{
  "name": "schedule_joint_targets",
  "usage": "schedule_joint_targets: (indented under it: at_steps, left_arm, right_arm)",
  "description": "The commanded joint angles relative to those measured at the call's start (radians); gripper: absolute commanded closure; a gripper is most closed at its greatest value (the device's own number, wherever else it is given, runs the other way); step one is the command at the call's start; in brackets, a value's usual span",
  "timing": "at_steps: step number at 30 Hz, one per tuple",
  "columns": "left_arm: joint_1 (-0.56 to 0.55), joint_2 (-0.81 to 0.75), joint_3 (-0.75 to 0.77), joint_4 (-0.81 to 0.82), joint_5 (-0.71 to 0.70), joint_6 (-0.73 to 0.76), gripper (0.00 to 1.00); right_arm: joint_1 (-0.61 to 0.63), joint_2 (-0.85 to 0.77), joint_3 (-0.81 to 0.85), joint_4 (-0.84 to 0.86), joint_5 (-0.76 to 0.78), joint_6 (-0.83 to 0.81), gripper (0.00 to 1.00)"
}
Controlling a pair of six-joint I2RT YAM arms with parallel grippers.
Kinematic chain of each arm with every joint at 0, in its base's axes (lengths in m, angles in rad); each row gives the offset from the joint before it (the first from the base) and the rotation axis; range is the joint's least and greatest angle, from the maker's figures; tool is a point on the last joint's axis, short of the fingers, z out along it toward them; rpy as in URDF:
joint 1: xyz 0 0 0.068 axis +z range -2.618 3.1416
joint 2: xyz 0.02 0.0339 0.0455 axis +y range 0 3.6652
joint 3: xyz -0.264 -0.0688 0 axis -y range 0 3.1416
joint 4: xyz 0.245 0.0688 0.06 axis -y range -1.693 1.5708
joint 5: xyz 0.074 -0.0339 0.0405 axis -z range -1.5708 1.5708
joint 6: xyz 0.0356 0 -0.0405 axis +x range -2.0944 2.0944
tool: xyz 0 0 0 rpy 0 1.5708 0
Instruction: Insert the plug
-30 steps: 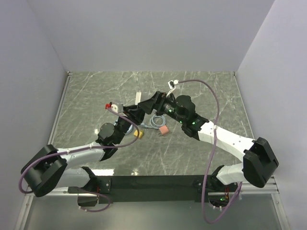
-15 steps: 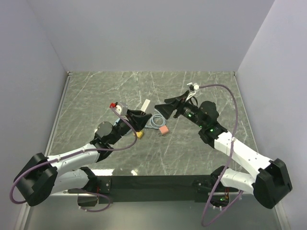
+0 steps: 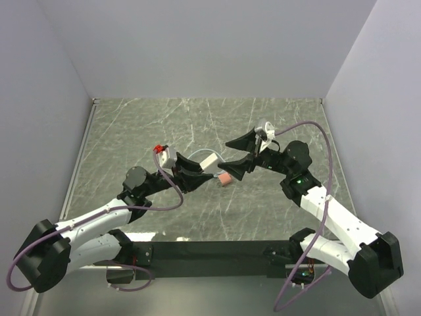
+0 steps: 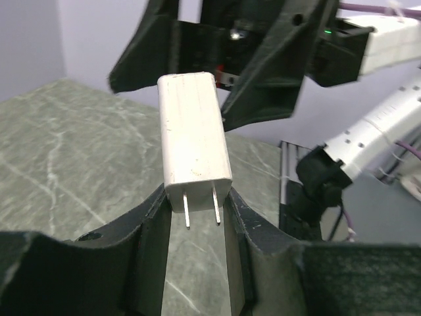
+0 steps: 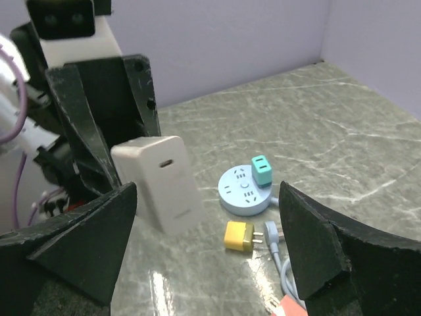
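My left gripper (image 3: 197,171) is shut on the white plug (image 3: 210,161) and holds it above the table. In the left wrist view the white plug (image 4: 194,138) sits between the fingertips (image 4: 152,210) with its two prongs pointing back at the camera. My right gripper (image 3: 238,155) is open and empty, its jaws wide on either side of the white plug (image 5: 161,185) without touching it. A round blue power strip (image 5: 245,192) lies on the table below, with a teal plug (image 5: 263,169) standing in it.
A yellow plug (image 5: 238,236) lies loose beside the strip. The strip's blue cable and plug (image 5: 274,236) lie near it. A pink plug (image 3: 224,178) lies on the marble table (image 3: 131,125) under the grippers. Grey walls enclose the table on three sides.
The two grippers parted, leaving the white plug in my left gripper. The left gripper has carried it to the right and nearer. The right gripper swung away, then came back facing the plug, open.
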State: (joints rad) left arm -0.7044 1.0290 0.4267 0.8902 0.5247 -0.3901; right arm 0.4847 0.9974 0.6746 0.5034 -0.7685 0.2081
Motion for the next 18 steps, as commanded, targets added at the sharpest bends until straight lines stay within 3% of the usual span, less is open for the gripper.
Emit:
schedule_joint_targets:
  at_steps: [1,11,18]
  left_arm:
    - [0.006,-0.018,0.04,0.11,0.146,-0.018,1.0]
    - [0.006,0.017,0.05,0.15,0.182,-0.029,1.0]
    - [0.006,0.032,0.05,0.164,0.179,-0.03,1.0]
  right_arm:
    - [-0.024,0.013,0.026,0.029,-0.158,-0.03,0.07]
    - [-0.021,0.11,0.037,0.185,-0.393,0.097,0.16]
    - [0.018,0.116,0.043,0.245,-0.437,0.131,0.36]
